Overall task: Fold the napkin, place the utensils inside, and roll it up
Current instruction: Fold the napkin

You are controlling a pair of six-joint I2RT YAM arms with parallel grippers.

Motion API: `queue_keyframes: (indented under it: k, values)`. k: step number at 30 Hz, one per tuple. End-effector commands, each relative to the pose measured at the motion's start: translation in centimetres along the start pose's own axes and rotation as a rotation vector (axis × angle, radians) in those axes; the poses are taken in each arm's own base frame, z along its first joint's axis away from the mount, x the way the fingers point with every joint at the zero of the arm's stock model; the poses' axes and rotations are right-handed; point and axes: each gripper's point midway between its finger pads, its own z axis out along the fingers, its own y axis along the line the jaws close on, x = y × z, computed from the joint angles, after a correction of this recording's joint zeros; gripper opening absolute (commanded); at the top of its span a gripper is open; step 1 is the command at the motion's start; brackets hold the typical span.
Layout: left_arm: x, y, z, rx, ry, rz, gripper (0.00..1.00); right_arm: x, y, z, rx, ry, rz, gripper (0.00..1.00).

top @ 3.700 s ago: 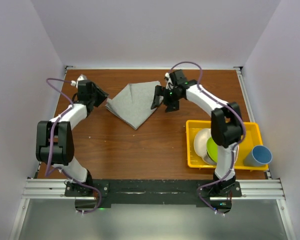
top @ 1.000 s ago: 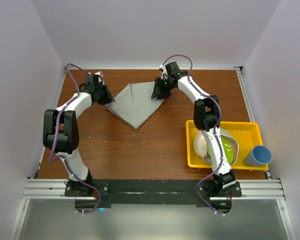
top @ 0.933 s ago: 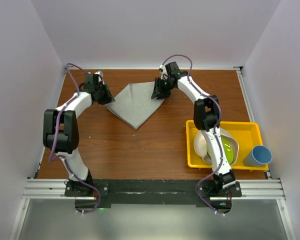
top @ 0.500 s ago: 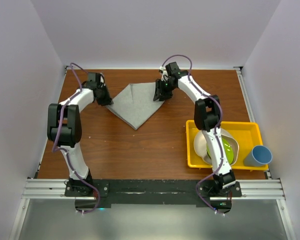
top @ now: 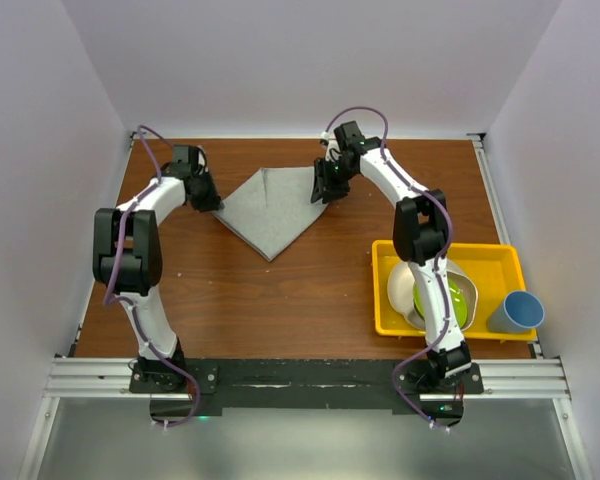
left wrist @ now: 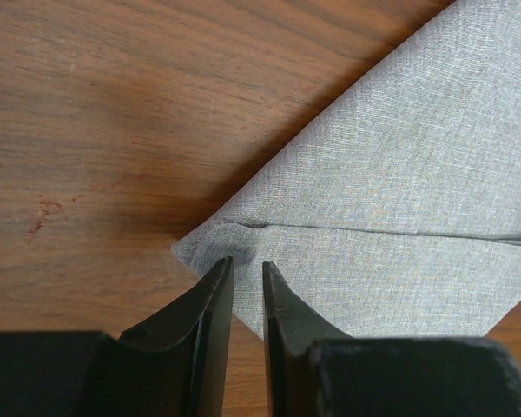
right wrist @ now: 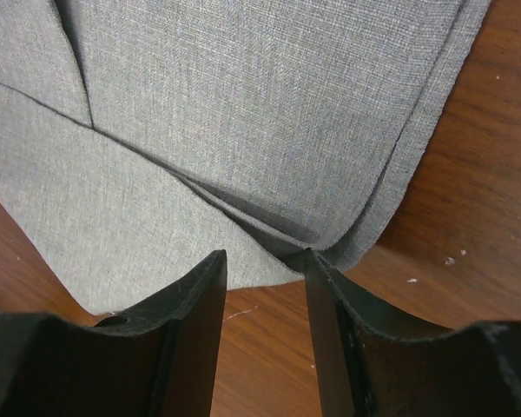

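Observation:
The napkin (top: 270, 210) is a light grey cloth lying folded at the far middle of the table, one point toward me. My left gripper (top: 212, 203) is low at its left corner; in the left wrist view the jaws (left wrist: 247, 262) stand a narrow gap apart just over that corner of the napkin (left wrist: 399, 174), holding nothing. My right gripper (top: 325, 190) is at the right corner. There the open jaws (right wrist: 265, 256) show bare wood between them, and the right fingertip (right wrist: 311, 261) touches the layered edge of the napkin (right wrist: 243, 104). The utensils are out of view.
A yellow tray (top: 500, 255) at the right holds a white bowl (top: 402, 285) and a green bowl (top: 438, 300). A blue cup (top: 515, 312) stands in its right end. White walls close in the table on three sides.
Both grippers have closed in on the napkin's side corners since the earliest frame. Over the last second the left arm shifted a little; the napkin lies as before.

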Motion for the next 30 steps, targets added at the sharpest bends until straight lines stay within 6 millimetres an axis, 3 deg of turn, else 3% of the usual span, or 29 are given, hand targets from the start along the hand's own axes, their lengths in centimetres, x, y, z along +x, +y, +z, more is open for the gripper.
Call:
queue_keyframes:
  k: [1, 5, 7, 11, 17, 21, 24, 28, 30]
  values:
    - [-2.3, -1.7, -2.0, 0.075, -0.066, 0.029, 0.25, -2.4, 1.3, -4.3, 0.027, -0.076, -0.052, 0.45]
    - [-3.2, -3.0, -3.2, 0.127, -0.096, 0.018, 0.27, -2.9, 2.9, -4.9, -0.027, -0.106, -0.003, 0.46]
    - [-3.3, -3.6, -3.5, 0.157, -0.103, 0.005, 0.27, -3.6, 4.7, -5.1, -0.106, -0.144, 0.008, 0.48]
    - [-2.6, -3.6, -2.6, 0.17, -0.076, -0.029, 0.23, -2.6, 5.7, -3.0, -0.174, -0.104, 0.076, 0.5]
    - [-0.8, -1.6, -0.1, 0.1, -0.01, -0.015, 0.22, -1.0, 3.6, -1.1, -0.118, -0.071, 0.083, 0.49]
    - [-0.3, -1.2, 0.3, 0.092, 0.0, -0.002, 0.21, -0.2, 2.0, -0.7, -0.06, -0.057, 0.048, 0.49]
    - [-1.2, -1.4, -0.5, 0.093, -0.033, 0.012, 0.21, 0.1, 0.8, -0.6, 0.002, -0.048, 0.015, 0.49]
    - [-4.0, -2.9, -3.9, 0.116, -0.125, 0.02, 0.24, -1.3, 0.7, -2.6, 0.065, -0.083, -0.046, 0.5]
    - [-4.3, -2.7, -5.0, 0.088, -0.135, -0.016, 0.25, -1.9, 1.4, -4.4, 0.083, -0.117, -0.049, 0.6]
